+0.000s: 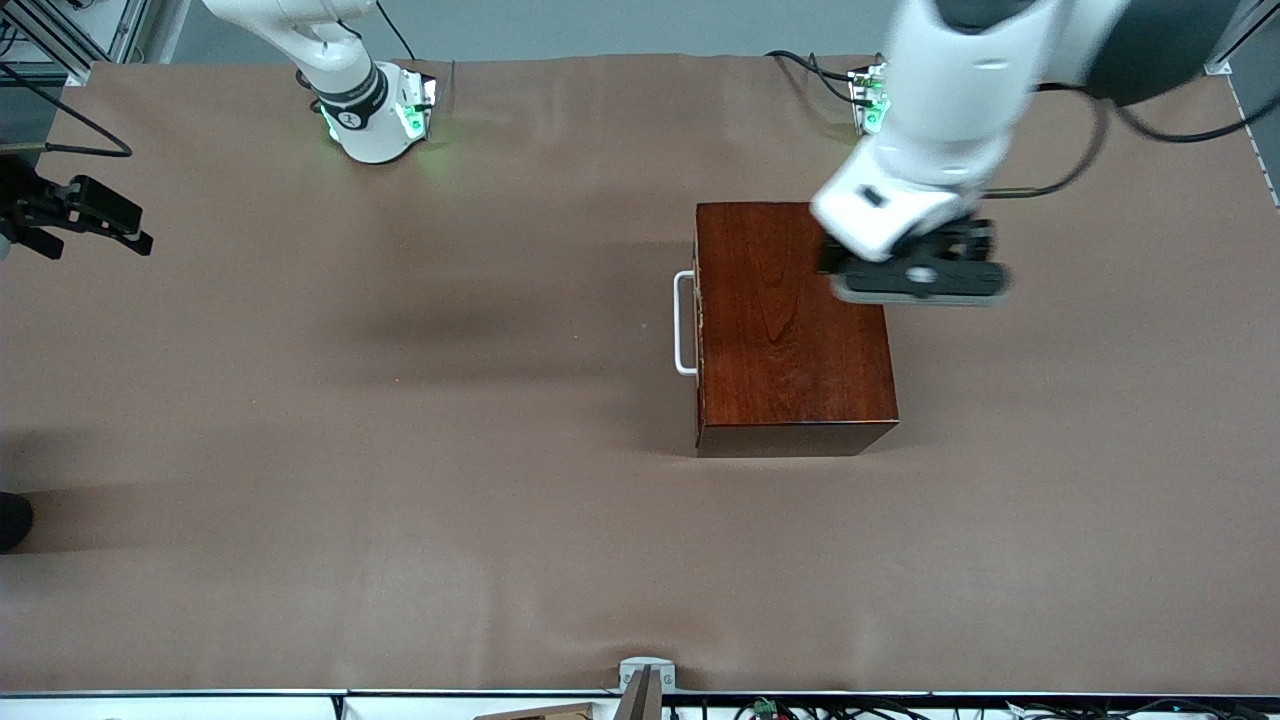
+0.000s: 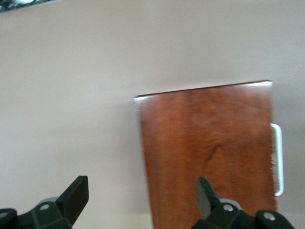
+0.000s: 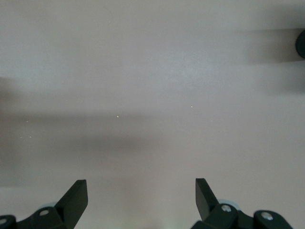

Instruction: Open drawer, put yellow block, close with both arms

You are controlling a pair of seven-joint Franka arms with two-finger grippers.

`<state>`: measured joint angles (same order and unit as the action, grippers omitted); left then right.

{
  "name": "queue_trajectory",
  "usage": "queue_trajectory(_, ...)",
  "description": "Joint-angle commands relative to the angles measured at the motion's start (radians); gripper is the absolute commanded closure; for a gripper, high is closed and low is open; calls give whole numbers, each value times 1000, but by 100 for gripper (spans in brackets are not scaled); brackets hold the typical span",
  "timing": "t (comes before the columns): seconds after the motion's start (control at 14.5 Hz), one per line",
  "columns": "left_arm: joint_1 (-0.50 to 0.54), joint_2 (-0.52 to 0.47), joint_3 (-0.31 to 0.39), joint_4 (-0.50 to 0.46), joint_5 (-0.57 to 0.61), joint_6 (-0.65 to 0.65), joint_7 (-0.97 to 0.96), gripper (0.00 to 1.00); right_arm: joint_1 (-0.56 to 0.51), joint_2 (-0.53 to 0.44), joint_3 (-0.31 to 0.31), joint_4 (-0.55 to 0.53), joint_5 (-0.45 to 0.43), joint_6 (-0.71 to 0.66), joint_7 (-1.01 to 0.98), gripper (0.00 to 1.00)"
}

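Hovering over the wooden box (image 1: 790, 325) with drawer (image 1: 697, 322) closed, left gripper (image 2: 143, 198) jaws released, right gripper (image 3: 141, 198) waiting, jaws released.

- Robotics lab bench, not a home — plain brown cloth (image 1: 400, 450) stretched over the whole table.
- Two white arms bolted down, green-lit bases (image 1: 385, 125) glowing along the table's edge.
- Loose black cables (image 1: 1150, 120) trailing off the cloth by the left arm's base.
- Aluminium framing (image 1: 70, 40) at the right arm's corner, camera bracket (image 1: 645, 680) clamped to the nearest edge.
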<state>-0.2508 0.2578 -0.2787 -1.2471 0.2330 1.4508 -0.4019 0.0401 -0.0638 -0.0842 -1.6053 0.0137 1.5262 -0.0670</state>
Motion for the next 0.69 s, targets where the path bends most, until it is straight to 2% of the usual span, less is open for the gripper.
queue_trajectory(0.0,158,-64,-7,-46,-99,-53,137,0,-9,-4,8,13,-4,-14,13,0)
queue_trajectory(0.14,241,-92,28,-64,-174,-59,262,0,-9,-4,8,13,-4,-14,13,0)
queue_trajectory(0.28,216,-150,128,-118,-196,-58,271,0,-9,-4,8,13,-4,-12,13,0)
queue_trajectory(0.41,208,-234,185,-222,-207,-33,282,0,-9,-4,8,13,-4,-12,15,0)
queue_trajectory(0.62,208,-334,220,-368,-234,54,366,0,-9,-4,8,13,-4,-8,15,0)
